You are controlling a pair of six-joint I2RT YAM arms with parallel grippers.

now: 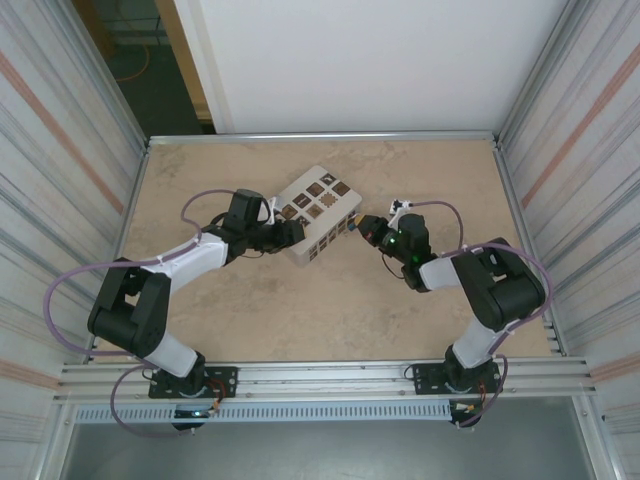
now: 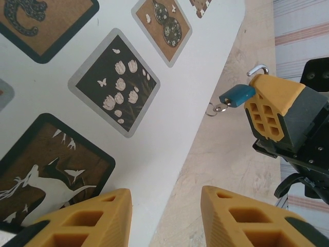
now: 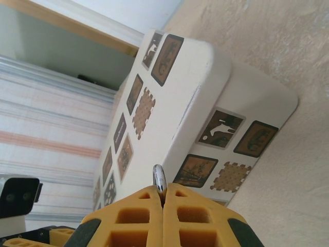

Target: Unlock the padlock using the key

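The padlock is held up beside the white box, showing a blue body and a silver shackle. My right gripper is shut on it, and in the right wrist view the shackle pokes out between the closed yellow fingers. The key, a tiny metal piece with a small ring, hangs at the blue body's lower end and seems to sit in the lock. My left gripper is open over the box's edge, with nothing between its fingers, and faces the padlock across a short gap.
The white box with dark square tags lies tilted mid-table between the two grippers. Purple cables loop off both arms. Striped walls close in the beige table on the left and right, and a white panel at the back.
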